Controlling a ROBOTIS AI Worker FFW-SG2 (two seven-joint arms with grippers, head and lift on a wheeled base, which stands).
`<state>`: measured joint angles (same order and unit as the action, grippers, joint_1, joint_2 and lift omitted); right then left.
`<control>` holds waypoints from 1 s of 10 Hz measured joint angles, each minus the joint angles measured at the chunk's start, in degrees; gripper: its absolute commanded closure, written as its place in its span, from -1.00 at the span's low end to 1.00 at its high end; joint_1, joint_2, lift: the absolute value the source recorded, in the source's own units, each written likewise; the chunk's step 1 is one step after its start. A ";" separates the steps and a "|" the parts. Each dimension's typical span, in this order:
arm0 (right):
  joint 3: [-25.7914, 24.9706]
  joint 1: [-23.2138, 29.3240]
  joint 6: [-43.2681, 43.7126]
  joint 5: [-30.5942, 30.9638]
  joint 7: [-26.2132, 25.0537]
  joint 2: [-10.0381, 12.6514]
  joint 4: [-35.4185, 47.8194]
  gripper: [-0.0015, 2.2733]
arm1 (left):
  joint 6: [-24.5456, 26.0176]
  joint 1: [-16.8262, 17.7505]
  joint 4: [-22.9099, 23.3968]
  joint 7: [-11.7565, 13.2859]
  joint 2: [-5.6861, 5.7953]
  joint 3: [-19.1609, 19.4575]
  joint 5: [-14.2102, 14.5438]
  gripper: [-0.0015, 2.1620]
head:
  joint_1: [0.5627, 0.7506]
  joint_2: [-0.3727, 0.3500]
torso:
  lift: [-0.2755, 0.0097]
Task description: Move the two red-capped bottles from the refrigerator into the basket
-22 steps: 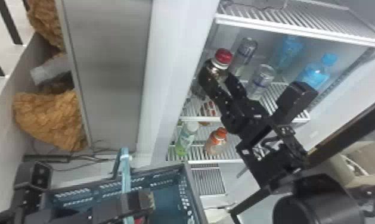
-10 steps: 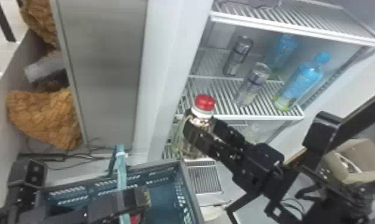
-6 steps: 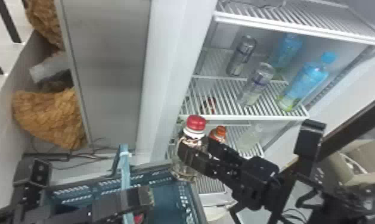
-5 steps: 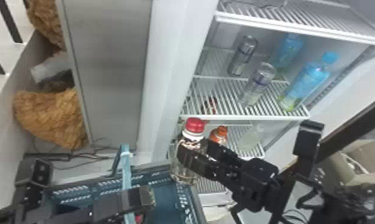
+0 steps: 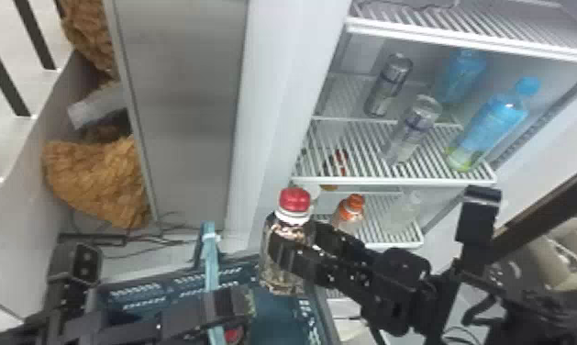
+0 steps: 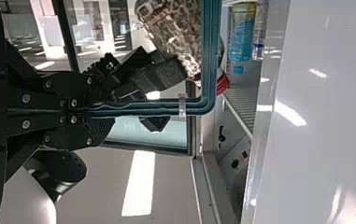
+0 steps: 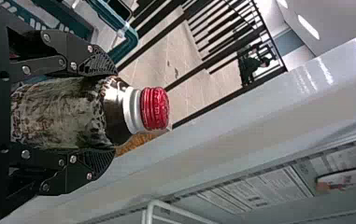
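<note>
At seven o'clock in my head view is the blue-green perforated plastic basket (image 5: 291, 321), its slim teal handle (image 5: 211, 268) pinched in my left pincer (image 5: 231, 300), whose fingers are closed nearly together on the bar. Something round and red (image 5: 233, 335) shows in the basket beside that pincer.

At six o'clock my right pincer (image 5: 294, 243) is parted by the width of the clear, brown-patterned bottle with a red cap and white neck ring (image 5: 285, 277), gripping it by the body. The bottle overlaps the basket's right end; I can't tell whether they touch.

From one to four o'clock stands the open white refrigerator (image 5: 296, 91). Its middle wire shelf (image 5: 392, 180) holds two silver cans and, right of them, two blue bottles; on the lower rack (image 5: 406, 244) are an orange-capped bottle (image 5: 349, 213) and a colourless bottle (image 5: 404, 213).

Farther out, pale flooring with dark bars (image 5: 2, 78) lies at ten o'clock, a shaggy tan bundle (image 5: 99, 179) at nine, a grey panel (image 5: 181, 105) at ten, and an open beige carton (image 5: 548, 261) at four.
</note>
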<state>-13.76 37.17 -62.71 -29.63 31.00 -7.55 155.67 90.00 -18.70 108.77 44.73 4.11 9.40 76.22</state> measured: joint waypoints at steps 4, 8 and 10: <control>0.40 -0.59 1.03 -1.04 0.79 -0.10 -1.48 -0.86 | 0.01 -0.07 -0.01 -0.09 -0.06 -0.02 0.16 0.11 | 0.41 -0.54 | 0.93; -1.35 1.39 6.35 -1.16 1.06 0.60 -1.05 -0.85 | 0.00 -0.35 0.01 0.00 0.00 0.16 0.60 0.11 | 0.41 -0.58 | 0.93; -3.24 5.18 13.92 -0.35 1.08 1.13 -1.57 -0.86 | 0.00 -0.61 0.01 0.00 0.00 0.31 0.67 0.11 | 0.41 -0.70 | 0.93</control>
<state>-17.00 42.35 -48.80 -29.98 32.08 -6.41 154.11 90.00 -19.31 108.78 44.73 4.11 9.70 76.89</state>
